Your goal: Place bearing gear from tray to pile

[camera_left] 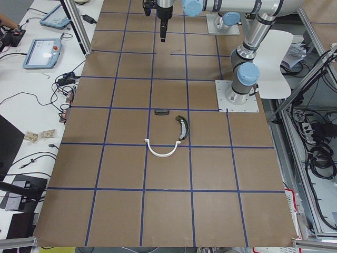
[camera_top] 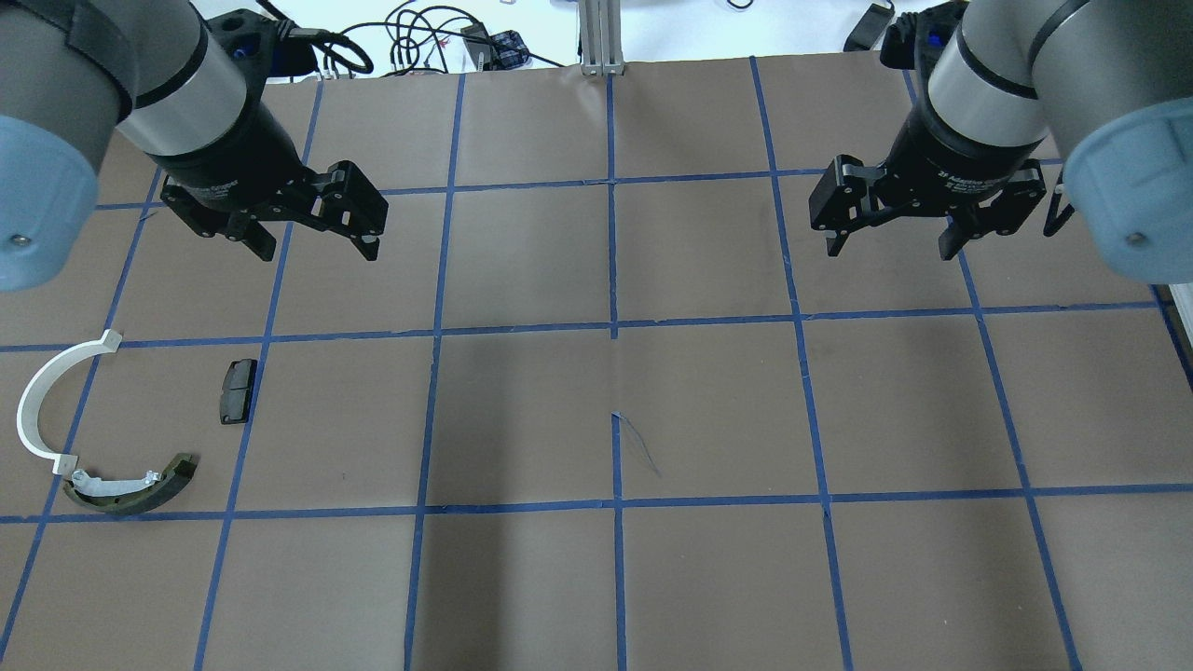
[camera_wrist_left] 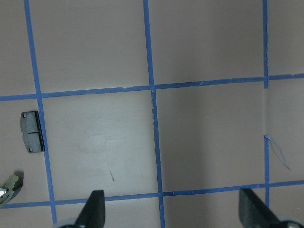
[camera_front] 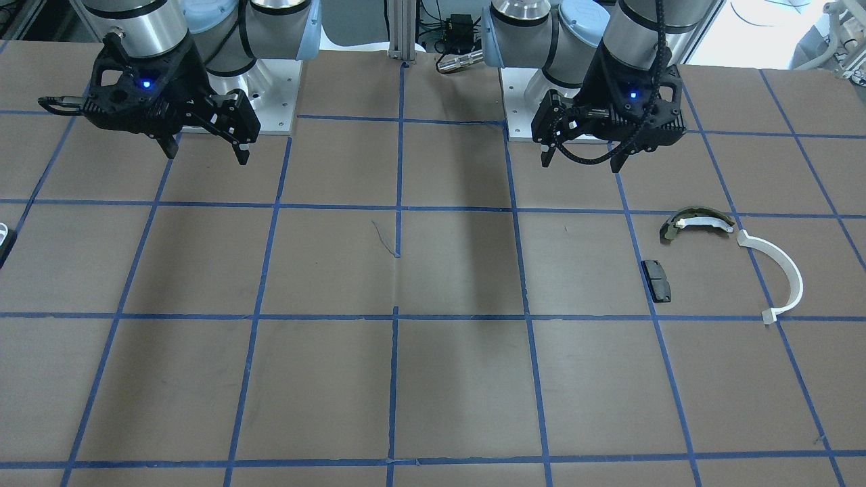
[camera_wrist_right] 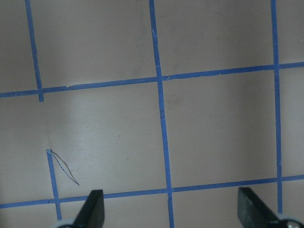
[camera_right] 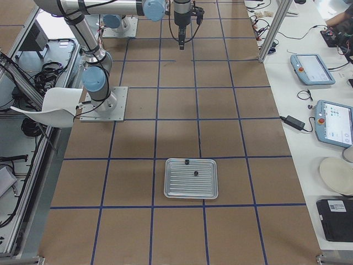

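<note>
A metal tray [camera_right: 191,187] shows whole only in the exterior right view. It holds two small dark parts [camera_right: 196,173]; they are too small to tell which is the bearing gear. The pile lies on the left side: a white arc [camera_top: 37,401], an olive-green shoe [camera_top: 140,486] and a black pad [camera_top: 238,390]. My left gripper [camera_top: 317,250] hangs open and empty above the table, beyond the pad. My right gripper [camera_top: 887,250] hangs open and empty on the other side. The left wrist view shows the pad [camera_wrist_left: 31,131] and the shoe's tip [camera_wrist_left: 10,184].
Brown paper with a grid of blue tape [camera_top: 612,326] covers the table. A thin pen mark [camera_top: 643,447] sits near the middle. Cables [camera_top: 410,37] and tablets [camera_right: 331,121] lie beyond the far edge. The arm bases [camera_front: 257,88] stand at the robot's side.
</note>
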Motion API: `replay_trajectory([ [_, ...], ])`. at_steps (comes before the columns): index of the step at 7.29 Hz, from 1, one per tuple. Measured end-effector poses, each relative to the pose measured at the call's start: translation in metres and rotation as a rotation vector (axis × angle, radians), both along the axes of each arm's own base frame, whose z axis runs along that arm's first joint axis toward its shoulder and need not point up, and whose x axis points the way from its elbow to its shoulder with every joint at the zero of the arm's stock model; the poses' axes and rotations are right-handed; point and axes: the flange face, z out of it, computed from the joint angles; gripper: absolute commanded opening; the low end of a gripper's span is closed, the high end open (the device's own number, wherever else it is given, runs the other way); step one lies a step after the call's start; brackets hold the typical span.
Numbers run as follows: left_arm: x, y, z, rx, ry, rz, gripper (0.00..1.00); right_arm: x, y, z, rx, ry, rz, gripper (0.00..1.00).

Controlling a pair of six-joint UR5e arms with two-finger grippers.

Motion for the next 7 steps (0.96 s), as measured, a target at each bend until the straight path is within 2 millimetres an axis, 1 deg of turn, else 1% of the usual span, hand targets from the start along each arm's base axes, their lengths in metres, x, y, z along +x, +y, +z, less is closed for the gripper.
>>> replay_trajectory([
  [4, -0.0009, 0.0009, 0.0102, -0.021, -0.001, 0.003, 1.0, 0.0, -0.0014, -0.0028, 0.005, 0.0, 0.0, 1.0],
  [7, -0.0002, 0.0028, 0.0095, -0.02, -0.002, 0.003, 1.0, -0.0038, -0.0031, -0.0049, 0.01, 0.004, -0.002, 1.0],
])
